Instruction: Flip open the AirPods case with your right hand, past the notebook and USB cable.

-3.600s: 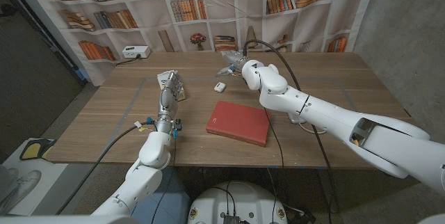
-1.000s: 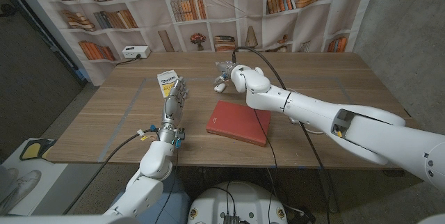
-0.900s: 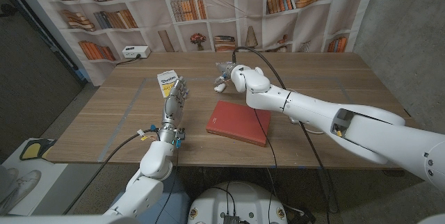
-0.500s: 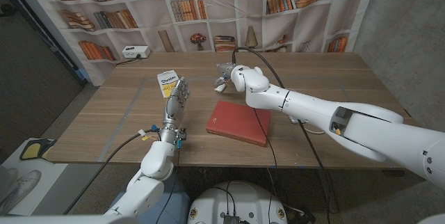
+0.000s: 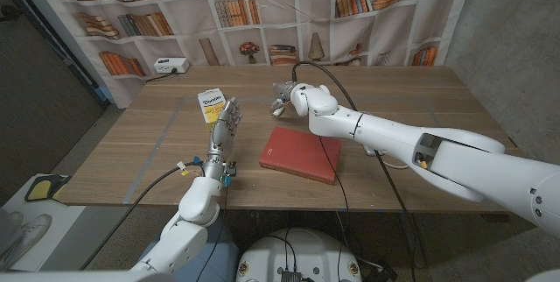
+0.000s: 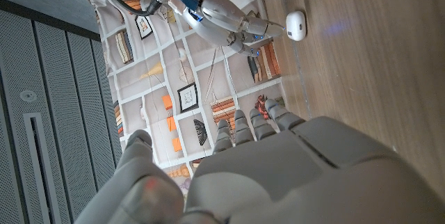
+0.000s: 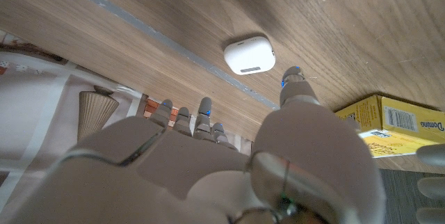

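Since the earliest frame the right hand (image 5: 282, 95) has been carried leftward across the far table (image 5: 420, 98), and the left hand (image 5: 224, 122) moved slightly rightward, fingers apart, nothing held. Right hand: fingers spread, empty, just beside the AirPods case (image 7: 249, 54). Case: white, lid closed, lying on the wood beyond the red notebook (image 5: 299, 153). Yellow box (image 5: 211, 104): near the left hand; label partly legible as "Domino". USB cable: cannot be told apart from the arm cabling.
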Controlling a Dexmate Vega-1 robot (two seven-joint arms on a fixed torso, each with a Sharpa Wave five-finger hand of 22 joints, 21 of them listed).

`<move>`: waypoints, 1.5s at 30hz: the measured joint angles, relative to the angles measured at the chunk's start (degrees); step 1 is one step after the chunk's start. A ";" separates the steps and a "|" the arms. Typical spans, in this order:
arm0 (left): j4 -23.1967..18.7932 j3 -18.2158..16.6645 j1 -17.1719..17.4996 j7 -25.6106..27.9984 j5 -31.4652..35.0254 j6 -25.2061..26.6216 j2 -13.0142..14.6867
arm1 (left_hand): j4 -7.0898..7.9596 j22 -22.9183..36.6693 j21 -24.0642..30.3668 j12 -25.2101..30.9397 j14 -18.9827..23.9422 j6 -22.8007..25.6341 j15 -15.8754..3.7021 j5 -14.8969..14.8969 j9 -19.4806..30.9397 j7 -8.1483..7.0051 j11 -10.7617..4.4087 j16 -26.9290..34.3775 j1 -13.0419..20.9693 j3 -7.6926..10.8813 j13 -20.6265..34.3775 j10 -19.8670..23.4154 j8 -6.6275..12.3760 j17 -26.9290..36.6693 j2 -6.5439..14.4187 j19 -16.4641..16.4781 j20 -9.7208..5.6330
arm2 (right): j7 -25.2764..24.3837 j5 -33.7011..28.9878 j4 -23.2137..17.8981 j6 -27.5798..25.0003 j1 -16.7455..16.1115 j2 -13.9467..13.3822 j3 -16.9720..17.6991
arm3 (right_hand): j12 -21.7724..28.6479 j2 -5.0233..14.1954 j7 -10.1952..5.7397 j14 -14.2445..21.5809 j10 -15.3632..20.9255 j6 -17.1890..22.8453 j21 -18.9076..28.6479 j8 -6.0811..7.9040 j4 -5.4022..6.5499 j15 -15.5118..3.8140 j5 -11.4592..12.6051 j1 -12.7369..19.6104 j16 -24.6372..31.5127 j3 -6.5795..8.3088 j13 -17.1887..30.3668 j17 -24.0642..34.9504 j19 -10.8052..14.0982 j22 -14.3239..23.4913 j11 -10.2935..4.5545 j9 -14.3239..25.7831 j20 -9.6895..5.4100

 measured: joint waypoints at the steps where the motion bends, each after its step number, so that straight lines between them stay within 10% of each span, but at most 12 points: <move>1: -0.02 0.02 -0.01 -0.03 -0.01 0.04 0.02 | 0.00 0.00 0.00 0.00 0.00 0.00 0.00 0.00 0.00 0.00 0.00 0.00 0.00 0.00 0.00 0.00 0.00 0.00 0.00 0.00 0.00 | -0.05 0.11 0.18 0.04 0.03 0.07 0.00 | 0.00 0.00 0.00 0.00 0.00 0.00 0.00 0.00 0.00 0.00 0.00 0.00 0.00 0.00 0.12 0.00 0.00 0.00 0.00 -0.05 0.00; 45: 0.00 0.00 0.22 -0.76 -1.29 -0.44 0.08 | 0.00 0.00 0.03 0.00 0.00 0.00 0.00 -0.23 0.00 0.00 0.00 0.00 0.24 0.00 0.00 -0.01 -0.01 0.00 0.24 -0.21 0.22 | -2.07 3.86 8.71 2.46 2.50 4.04 -1.98 | 1.70 -0.22 0.01 -0.30 3.73 0.01 0.00 0.28 0.23 -1.54 0.00 -0.69 0.49 -0.24 0.82 -0.06 1.46 0.00 -0.97 -0.08 -0.21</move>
